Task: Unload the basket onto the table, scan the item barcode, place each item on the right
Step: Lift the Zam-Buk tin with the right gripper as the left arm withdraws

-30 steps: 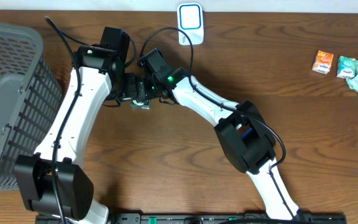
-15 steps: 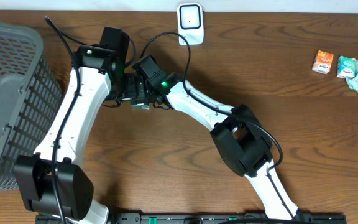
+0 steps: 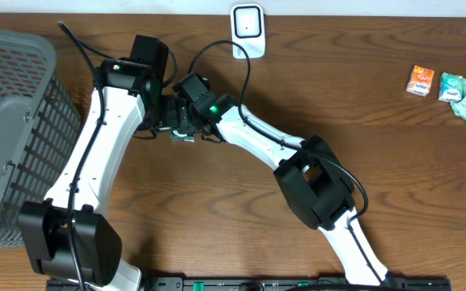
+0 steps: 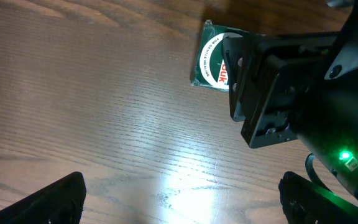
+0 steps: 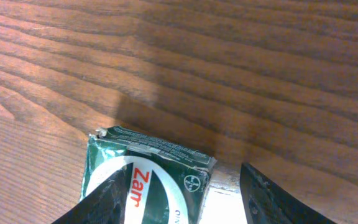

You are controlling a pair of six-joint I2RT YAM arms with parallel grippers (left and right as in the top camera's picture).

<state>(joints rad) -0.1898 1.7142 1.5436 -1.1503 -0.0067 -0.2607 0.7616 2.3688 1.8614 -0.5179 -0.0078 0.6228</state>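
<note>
The item is a flat dark green packet with a white ring and red letters, lying on the wooden table. My right gripper straddles it. One finger overlaps the packet's left part, while the other finger stands off its right edge with bare table between. In the left wrist view the packet pokes out from under the right arm's black wrist. My left gripper hangs wide open over bare wood, just beside it. A white scanner with a blue outline stands at the table's far edge.
A grey mesh basket fills the left side. An orange carton and pale snack packets lie at the far right. Both arms crowd together left of the table's middle, cables looping near the scanner.
The right arm has shifted slightly left over the packet and its jaws have narrowed around it. The left arm has stayed put, still open.
</note>
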